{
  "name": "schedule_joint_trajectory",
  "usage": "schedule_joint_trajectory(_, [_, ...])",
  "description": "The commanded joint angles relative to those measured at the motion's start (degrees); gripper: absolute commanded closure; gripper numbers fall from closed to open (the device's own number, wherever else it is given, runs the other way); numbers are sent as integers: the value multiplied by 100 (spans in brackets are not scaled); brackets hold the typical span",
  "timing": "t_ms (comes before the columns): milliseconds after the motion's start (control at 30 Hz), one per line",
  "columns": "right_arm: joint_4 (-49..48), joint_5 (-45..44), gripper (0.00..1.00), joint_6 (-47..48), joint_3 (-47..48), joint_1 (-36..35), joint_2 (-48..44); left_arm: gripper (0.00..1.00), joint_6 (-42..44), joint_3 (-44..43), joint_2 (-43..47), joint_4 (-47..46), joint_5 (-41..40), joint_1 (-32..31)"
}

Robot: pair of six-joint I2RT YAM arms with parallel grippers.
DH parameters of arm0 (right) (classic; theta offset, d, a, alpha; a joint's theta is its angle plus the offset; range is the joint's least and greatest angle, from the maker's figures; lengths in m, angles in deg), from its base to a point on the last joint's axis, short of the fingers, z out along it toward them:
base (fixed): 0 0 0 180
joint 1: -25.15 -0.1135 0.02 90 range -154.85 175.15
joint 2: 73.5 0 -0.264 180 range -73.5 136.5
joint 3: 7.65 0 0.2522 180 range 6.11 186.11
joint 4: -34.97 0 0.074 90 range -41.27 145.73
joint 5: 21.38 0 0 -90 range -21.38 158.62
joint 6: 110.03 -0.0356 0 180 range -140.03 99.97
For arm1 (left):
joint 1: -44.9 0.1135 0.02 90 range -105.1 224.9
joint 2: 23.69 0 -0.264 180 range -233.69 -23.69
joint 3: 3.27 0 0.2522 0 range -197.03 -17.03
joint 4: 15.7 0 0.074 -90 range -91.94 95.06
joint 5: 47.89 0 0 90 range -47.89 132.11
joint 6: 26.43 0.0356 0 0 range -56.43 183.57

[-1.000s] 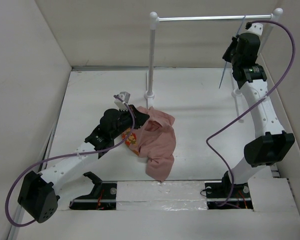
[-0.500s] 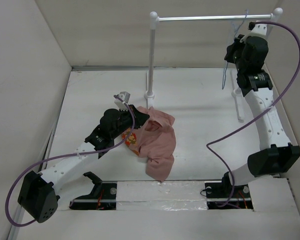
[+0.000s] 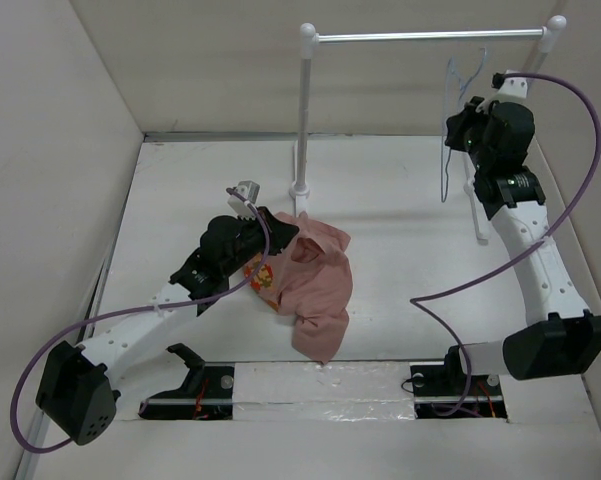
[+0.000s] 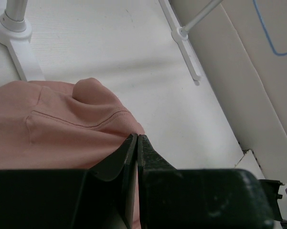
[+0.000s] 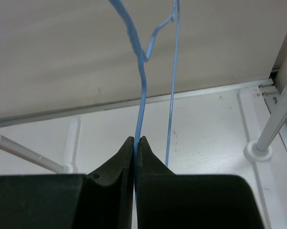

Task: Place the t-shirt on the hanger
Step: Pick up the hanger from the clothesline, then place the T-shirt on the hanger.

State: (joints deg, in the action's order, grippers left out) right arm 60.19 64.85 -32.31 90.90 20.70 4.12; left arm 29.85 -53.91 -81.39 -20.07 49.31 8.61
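Dusty-pink cotton is what your left gripper (image 4: 136, 137) has: its jaws are pressed together at the edge of the t-shirt (image 3: 315, 285), and a sliver of pink shows in the seam between them, so they are pinched on the fabric. The t-shirt lies crumpled on the white table (image 3: 400, 260), just on the near side of the foot of the rack (image 3: 302, 110), at its left post. One bunched fold nearly reaches that foot. The red and yellow chest print faces up on the side of the heap nearest your left arm.

At the other end of the rack, just under the metal rail (image 3: 430, 36) and close to the right post, your right gripper (image 5: 135, 139) is raised well above the table. Its jaws are clamped on the hanger (image 3: 444, 150), with one pale-blue wire running straight into the gap between the fingertips. A second strand of the same wire hangs just beside it, free of the fingers. The hanger stands roughly upright, with its hook end up near the rail. You cannot tell from either view whether the hook sits on the rail or only close below it. The hanger and the t-shirt are well apart, at opposite ends of the rack.
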Motion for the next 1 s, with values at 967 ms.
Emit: schedule_joint_trajectory(967, [1720, 1423, 100, -1945, -3715, -3791, -4836, 100, 67, -1506, -1429, -595, -211, 729])
